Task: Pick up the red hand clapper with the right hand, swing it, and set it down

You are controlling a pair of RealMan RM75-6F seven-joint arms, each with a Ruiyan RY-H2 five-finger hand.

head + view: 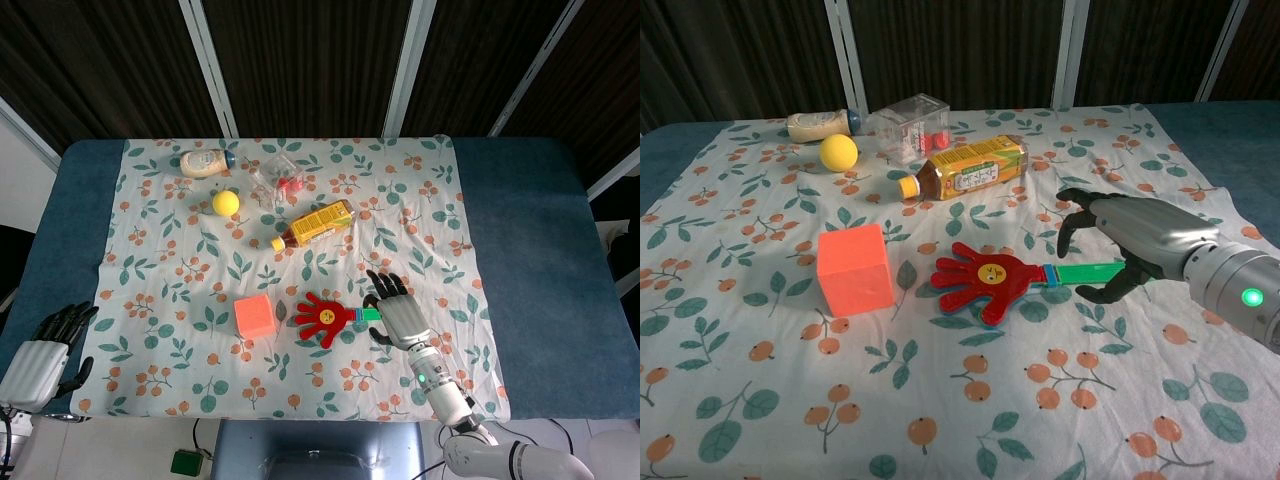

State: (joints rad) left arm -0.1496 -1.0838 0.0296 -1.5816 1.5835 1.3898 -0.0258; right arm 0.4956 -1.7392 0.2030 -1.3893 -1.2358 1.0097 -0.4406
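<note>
So my right robot hand (1120, 245) is parked right over the green handle (1085, 273) of the red hand clapper (985, 279), fingers spread apart and arched over it, nothing in them yet. From the chest view the thumb sits on the near side of the handle and the other fingers curve down on the far side, so the handle runs through the gap under my palm. I can't tell whether anything is actually touching the plastic yet; it looks just above or barely on it.

The thing everything hinges on: the clapper lies flat on the cloth with its long axis running roughly sideways across me. The red palm end sticks out toward my left from the robot hand, and the far tip of the green handle is hidden under my palm and wrist. So the handle crosses my palm instead of pointing along it, which I reckon is the right setup for a wrap grip: close straight down and it should land across the fingers.

My left robot hand (45, 350) is way off at the left edge of the counter (530, 260), fingers loosely apart, holding nothing, nowhere near the clapper. The right one is clearly the closer.

Only worry: the orange cube (854, 268) sits beyond the red end, to my left, so I'd want to lift clear before swinging.
</note>
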